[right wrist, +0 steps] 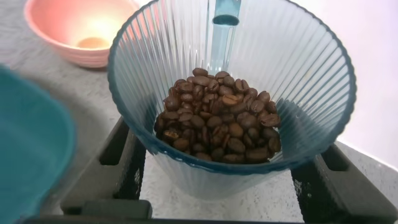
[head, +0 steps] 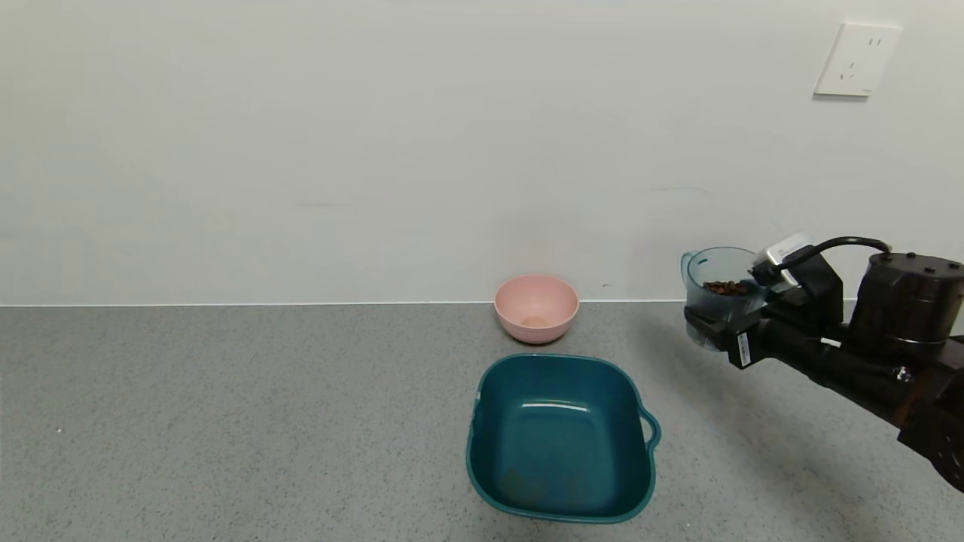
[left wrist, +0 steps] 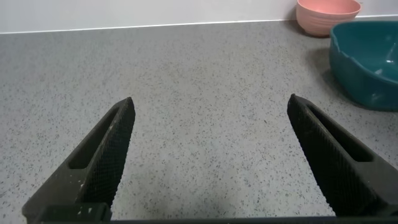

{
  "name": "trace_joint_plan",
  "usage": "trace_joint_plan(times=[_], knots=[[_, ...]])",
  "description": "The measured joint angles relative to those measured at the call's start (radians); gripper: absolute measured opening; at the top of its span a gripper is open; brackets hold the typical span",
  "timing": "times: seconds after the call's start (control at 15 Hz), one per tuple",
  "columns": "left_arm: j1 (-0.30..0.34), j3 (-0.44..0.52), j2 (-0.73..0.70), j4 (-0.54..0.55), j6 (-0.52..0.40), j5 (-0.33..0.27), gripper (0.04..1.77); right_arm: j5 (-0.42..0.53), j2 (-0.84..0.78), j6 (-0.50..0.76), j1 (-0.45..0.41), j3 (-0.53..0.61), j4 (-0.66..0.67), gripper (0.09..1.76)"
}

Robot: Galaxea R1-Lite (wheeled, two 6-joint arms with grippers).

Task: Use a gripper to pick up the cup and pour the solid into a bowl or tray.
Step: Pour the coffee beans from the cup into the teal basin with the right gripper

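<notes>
My right gripper (head: 709,328) is shut on the cup (head: 719,280), a ribbed translucent grey-blue cup held upright above the counter, to the right of the teal basin (head: 561,440). The solid (head: 727,287) lies in the cup as a heap of dark reddish-brown beans. In the right wrist view the cup (right wrist: 298,68) sits between the two black fingers (right wrist: 124,165) of the right gripper (right wrist: 224,180), with the beans (right wrist: 217,121) inside and the basin's rim (right wrist: 31,149) beside it. My left gripper (left wrist: 211,102) stands open over bare counter; the head view does not show it.
A small round pink bowl (head: 536,307) stands by the wall behind the basin, also visible as the pink bowl (left wrist: 326,14) beyond the basin (left wrist: 367,62). The speckled grey counter stretches to the left. A wall socket (head: 857,59) is at the upper right.
</notes>
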Motion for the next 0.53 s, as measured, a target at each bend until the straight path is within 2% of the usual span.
trace_joint_plan(times=[0.53], knots=[[0.0, 0.0, 0.0, 0.0, 0.0, 0.0, 1.76, -0.098, -0.046, -0.123, 0.158, -0.02, 0.161, 1.35]])
